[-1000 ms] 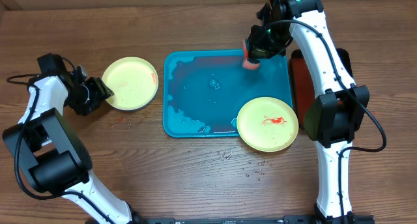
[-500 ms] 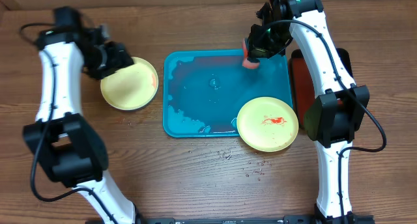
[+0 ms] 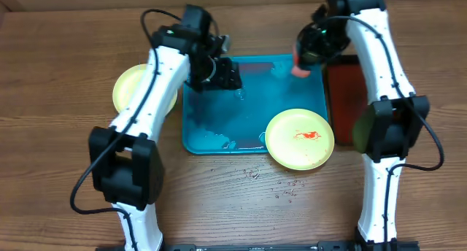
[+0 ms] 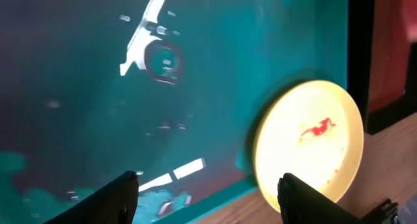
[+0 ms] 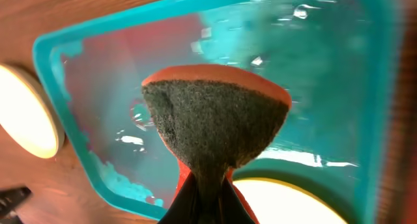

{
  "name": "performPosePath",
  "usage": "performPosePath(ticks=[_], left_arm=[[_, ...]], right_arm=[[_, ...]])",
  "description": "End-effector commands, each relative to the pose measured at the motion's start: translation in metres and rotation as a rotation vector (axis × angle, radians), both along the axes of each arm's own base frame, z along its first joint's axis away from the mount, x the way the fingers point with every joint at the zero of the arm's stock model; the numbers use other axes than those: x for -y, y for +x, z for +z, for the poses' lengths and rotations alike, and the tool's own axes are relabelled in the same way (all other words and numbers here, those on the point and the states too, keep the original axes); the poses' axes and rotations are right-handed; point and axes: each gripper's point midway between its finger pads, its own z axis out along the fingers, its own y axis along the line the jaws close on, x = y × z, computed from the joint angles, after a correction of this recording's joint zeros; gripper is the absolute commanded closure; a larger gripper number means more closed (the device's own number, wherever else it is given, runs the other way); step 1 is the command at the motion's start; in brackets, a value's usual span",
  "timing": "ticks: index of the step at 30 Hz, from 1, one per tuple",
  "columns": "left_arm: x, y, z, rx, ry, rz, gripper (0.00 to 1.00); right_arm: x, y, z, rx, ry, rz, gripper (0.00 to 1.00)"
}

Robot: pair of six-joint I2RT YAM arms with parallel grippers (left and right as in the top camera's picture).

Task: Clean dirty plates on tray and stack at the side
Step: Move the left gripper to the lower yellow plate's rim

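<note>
Now the sauce-smeared round yellow plastic plate (image 4: 313,146) lies right of the empty, open left gripper (image 4: 208,198); the right gripper (image 5: 203,201) clamps an orange-and-green sponge (image 5: 215,113).

Glossy wet plastic tray (image 3: 244,123) — rough scouring sponge (image 5: 215,120) (matt) — wood-grain table (image 3: 44,171).

You have the teal tray (image 3: 219,123) lying flat in the middle of the table (image 3: 66,171), its floor wet and patchy with pooled water. The smeared plate (image 3: 300,138), pale yellow with red sauce at its centre, sits upright over the tray's near right corner, overhanging the wood. The clean-looking plate (image 3: 125,92), also pale yellow, lies on the table just left of the tray.
</note>
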Motion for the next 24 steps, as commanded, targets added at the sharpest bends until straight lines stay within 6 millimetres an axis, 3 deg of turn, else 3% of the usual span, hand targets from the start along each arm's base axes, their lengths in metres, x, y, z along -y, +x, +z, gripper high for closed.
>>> performPosePath(ticks=[1, 7, 11, 16, 24], left_arm=[[0.027, -0.011, -0.009, -0.024, 0.025, -0.014, 0.31], [0.072, -0.032, -0.035, -0.072, -0.054, -0.212, 0.36], [0.097, -0.049, -0.068, -0.149, -0.109, -0.317, 0.36], [0.11, -0.069, -0.113, -0.265, -0.088, -0.351, 0.42], [0.115, -0.074, -0.117, -0.288, -0.088, -0.358, 0.59]], right_arm=[[0.039, 0.01, 0.015, 0.032, 0.001, -0.08, 0.96], [0.055, 0.01, 0.015, 0.026, -0.002, -0.103, 0.96], [0.054, 0.01, 0.015, 0.031, -0.003, -0.093, 0.96], [0.054, 0.01, 0.015, 0.031, -0.003, -0.087, 0.96], [0.054, 0.008, 0.015, 0.027, -0.004, -0.083, 0.96]])
